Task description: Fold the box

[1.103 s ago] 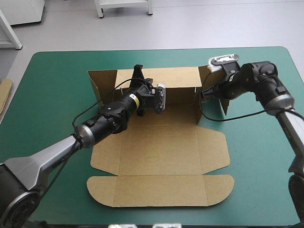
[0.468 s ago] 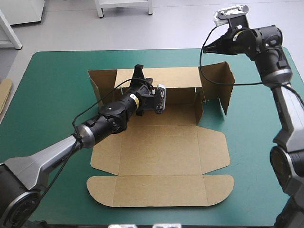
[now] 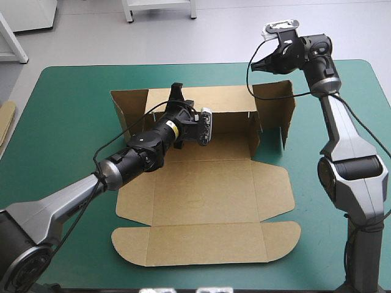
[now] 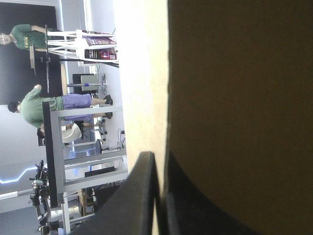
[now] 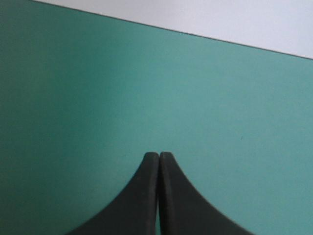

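Our left gripper [image 3: 178,91] pinches the box [image 3: 208,201] by its back wall to hold it upright; our right gripper [image 3: 254,66], pressed together, hovers empty above the table behind the box

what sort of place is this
Probably a robot lab bench: a table with a teal-green cover, the left hand pinching the back wall of a part-folded brown box, the right hand raised and shut.

We see the table [image 3: 67,122] with its teal-green cover. The brown box [image 3: 208,201] lies at its middle, flaps flat toward six o'clock and back wall raised toward twelve. More board [image 3: 6,122] shows at nine o'clock.
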`<control>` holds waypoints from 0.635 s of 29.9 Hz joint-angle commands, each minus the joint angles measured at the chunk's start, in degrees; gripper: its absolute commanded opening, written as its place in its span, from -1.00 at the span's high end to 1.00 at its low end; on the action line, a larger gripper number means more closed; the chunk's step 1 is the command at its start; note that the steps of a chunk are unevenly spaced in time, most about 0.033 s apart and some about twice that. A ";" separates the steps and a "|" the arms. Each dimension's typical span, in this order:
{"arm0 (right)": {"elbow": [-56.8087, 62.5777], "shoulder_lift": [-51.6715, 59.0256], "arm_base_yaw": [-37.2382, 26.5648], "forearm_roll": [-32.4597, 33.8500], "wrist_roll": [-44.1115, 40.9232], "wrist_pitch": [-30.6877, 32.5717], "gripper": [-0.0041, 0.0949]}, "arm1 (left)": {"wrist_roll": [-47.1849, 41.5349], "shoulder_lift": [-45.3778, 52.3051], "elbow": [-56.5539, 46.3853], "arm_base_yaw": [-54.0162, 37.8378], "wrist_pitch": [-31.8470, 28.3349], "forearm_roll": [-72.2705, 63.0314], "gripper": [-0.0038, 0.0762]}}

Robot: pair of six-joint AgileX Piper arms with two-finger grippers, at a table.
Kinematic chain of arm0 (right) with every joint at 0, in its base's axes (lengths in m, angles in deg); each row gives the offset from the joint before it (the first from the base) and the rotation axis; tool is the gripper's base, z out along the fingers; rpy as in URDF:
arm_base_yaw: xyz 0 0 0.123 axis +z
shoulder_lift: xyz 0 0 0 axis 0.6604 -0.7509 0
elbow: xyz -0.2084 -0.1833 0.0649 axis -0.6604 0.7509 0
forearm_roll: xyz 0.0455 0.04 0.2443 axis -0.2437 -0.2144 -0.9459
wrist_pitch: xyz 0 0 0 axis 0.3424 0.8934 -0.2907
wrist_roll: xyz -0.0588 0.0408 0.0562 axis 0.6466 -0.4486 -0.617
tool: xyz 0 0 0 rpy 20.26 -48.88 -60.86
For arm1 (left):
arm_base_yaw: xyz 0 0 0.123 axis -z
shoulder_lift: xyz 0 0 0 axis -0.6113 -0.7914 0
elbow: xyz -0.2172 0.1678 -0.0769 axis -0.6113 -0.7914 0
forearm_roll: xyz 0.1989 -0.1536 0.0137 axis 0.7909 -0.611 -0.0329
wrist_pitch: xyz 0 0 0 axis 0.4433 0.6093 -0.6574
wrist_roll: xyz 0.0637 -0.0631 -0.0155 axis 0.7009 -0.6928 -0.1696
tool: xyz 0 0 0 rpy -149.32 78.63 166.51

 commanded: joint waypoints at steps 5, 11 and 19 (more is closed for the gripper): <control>-2.23 3.52 -0.45 -0.27 1.23 5.50 0.96 | -1.18 1.91 1.33 -0.03 -0.19 -0.59 0.93; -2.23 3.96 -0.45 -1.35 2.27 11.24 0.96 | -2.28 1.91 1.33 -0.03 -0.90 -0.47 0.93; 1.40 7.64 -0.45 -2.82 3.68 11.62 0.96 | -2.28 1.91 1.33 -0.03 -0.43 -0.47 0.93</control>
